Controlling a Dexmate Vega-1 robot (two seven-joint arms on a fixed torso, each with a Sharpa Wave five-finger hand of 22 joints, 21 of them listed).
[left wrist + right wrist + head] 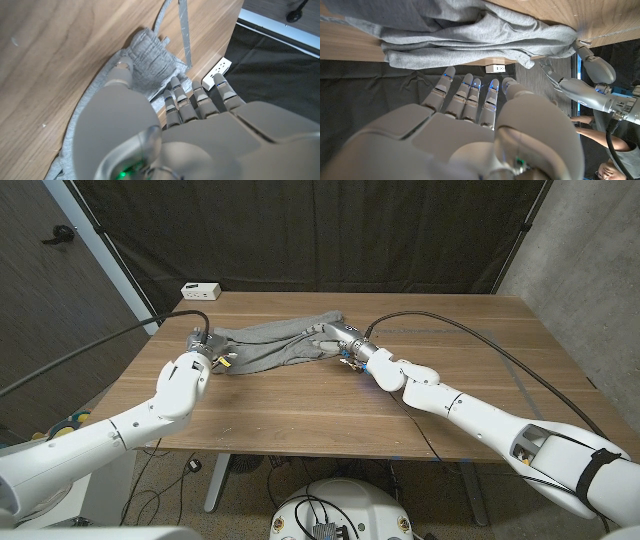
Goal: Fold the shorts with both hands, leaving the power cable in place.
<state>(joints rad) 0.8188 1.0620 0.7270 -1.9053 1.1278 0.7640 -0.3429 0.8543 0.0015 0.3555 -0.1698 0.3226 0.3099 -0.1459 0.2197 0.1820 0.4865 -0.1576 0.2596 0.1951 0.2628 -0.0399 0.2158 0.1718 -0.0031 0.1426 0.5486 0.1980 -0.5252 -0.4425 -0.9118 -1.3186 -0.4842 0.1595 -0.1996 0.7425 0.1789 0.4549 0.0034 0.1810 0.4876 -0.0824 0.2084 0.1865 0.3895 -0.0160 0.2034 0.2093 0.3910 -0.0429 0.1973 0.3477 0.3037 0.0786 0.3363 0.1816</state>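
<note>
Dark curtain behind, grey concrete wall on the right side, and a wooden table [300, 410] in front. Grey shorts [262, 344] lying crumpled across the far middle of the table, stretched between both hands. Left hand [203, 348] at the left end of the shorts, near the table's left edge; in the left wrist view, thumb pressed on a bunched lump of the grey cloth [147, 52], other fingers [184, 102] extended next to it, partly over the fabric. Looks like a pinch on the cloth, but cannot tell for sure whether really held. Right hand [338, 337] at the right end of the shorts, fingers reaching into the cloth in the head view. In the right wrist view, fingers [470, 95] straight and slightly apart, not closed around anything, shorts [470, 35] hanging in folds just past the fingertips; contact hard to judge. White power strip [201, 289] on the far left, at the table's back corner, well apart from the shorts. Black cable [480, 340] running along the right arm over the table.
</note>
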